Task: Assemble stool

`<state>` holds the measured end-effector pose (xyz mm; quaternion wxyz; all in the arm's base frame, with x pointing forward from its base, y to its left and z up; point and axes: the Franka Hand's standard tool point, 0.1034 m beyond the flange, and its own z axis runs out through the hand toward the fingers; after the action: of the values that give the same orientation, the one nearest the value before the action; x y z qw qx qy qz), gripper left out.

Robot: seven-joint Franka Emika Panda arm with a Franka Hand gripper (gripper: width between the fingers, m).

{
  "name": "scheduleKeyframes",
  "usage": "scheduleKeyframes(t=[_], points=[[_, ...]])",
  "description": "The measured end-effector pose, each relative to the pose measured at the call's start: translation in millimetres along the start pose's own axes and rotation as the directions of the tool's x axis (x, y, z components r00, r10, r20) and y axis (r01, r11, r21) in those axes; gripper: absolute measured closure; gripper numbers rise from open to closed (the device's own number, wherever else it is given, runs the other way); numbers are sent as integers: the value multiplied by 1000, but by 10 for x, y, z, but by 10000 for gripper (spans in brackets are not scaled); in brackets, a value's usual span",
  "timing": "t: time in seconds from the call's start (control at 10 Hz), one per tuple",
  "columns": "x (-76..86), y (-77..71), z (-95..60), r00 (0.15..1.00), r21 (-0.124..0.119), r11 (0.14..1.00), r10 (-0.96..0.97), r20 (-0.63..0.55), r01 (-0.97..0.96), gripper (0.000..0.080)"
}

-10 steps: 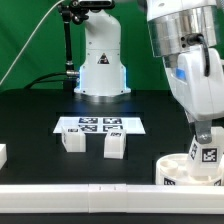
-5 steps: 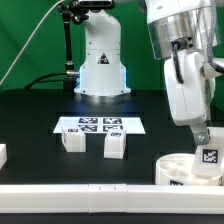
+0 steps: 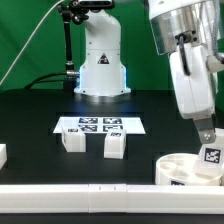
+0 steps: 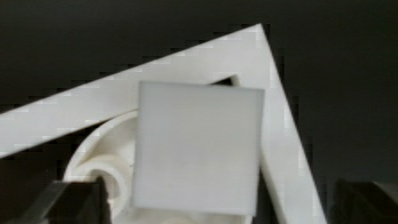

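Exterior view: the round seat [image 3: 178, 166] lies at the front of the table [image 3: 30, 125], toward the exterior view's right, with a tagged leg [image 3: 210, 156] leaning tilted in it. A second leg [image 3: 71, 140] and a third leg [image 3: 115, 146] stand well apart from it, just in front of the marker board [image 3: 100, 125]. The gripper [image 3: 206, 138] hangs at the tagged leg's top, and in the wrist view its dark fingers [image 4: 93, 200] flank that leg, spread, pinching nothing.
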<state>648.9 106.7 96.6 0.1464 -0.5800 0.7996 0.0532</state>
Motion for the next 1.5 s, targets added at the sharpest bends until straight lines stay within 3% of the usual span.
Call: scheduleKeyframes(t=[0.3,0.4,0.5,0.9,1.1,1.3,1.4,1.5], points=[[10,4,12,978,-2,978,-210,-1,210,151],[1,20,17,953,-14,953,-303,-2,302,150],[-52,37,17,902,-41,902,-431,-9,431,150],[-138,126,76,696,-27,696,-718,-12,717,150],[-120,119,76,621,-29,621,-784,-9,783,150],[-117,121,81,491,-32,491,-871,-5,870,150],[-144,136,84,431,-49,431,-902,-12,901,150],[-176,153,90,315,-63,315,-949,-12,947,150]])
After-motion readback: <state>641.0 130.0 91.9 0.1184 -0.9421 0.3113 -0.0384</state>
